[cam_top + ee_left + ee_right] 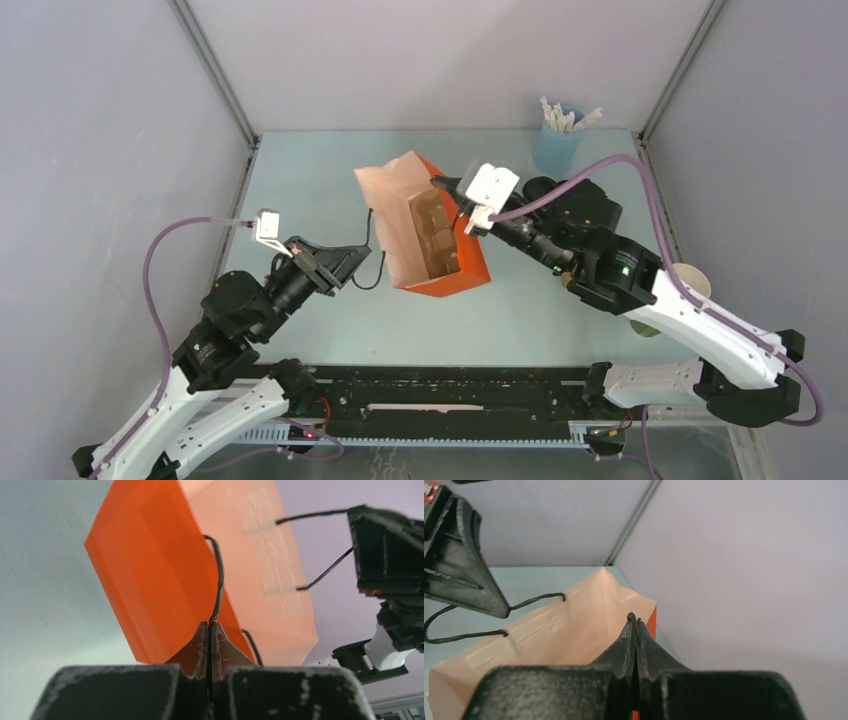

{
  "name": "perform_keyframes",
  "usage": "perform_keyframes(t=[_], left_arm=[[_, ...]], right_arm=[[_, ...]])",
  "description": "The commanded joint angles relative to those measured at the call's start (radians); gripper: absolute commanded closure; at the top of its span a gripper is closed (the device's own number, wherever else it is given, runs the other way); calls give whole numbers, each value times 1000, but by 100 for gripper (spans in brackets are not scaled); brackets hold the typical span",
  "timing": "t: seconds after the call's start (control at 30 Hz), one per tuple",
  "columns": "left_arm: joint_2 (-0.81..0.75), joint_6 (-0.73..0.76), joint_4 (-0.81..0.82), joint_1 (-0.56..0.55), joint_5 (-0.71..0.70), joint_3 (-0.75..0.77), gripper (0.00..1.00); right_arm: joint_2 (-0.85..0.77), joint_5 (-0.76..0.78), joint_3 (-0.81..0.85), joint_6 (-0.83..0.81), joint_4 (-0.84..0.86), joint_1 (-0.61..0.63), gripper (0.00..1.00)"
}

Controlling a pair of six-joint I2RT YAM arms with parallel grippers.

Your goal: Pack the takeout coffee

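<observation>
Tabletop [300, 180] of pale green has an orange bag [470, 278] held above its centre, mouth open upward, with brown shapes inside too dim to name. At the bag's 8 o'clock, the left gripper [352, 262] has its fingers pressed together on a black cord handle [218, 580]. At the bag's 1 o'clock, the right gripper [447, 192] touches the rim, fingers closed tight; whether they pinch cord or paper I cannot tell. At the table's 1 o'clock stands a blue cup [556, 150] of white sticks [562, 115]. At 4 o'clock a lidless green cup [690, 278] shows behind the right arm. The takeout coffee is most likely this cup.
</observation>
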Motion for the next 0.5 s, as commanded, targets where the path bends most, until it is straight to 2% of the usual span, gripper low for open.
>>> perform_keyframes(t=[0.0,0.17,0.3,0.47], left_arm=[[6,90,-55,-2,27,61,100],[-5,163,-169,-2,-134,92,100],[49,224,-195,-1,-146,170,100],[86,253,-170,0,-87,229,100]], right_arm=[[-23,115,-32,128,30,-25,100],[-123,98,-268,210,191,-11,100],[-106,63,-274,272,239,-68,100],[-105,25,-264,325,208,-103,100]])
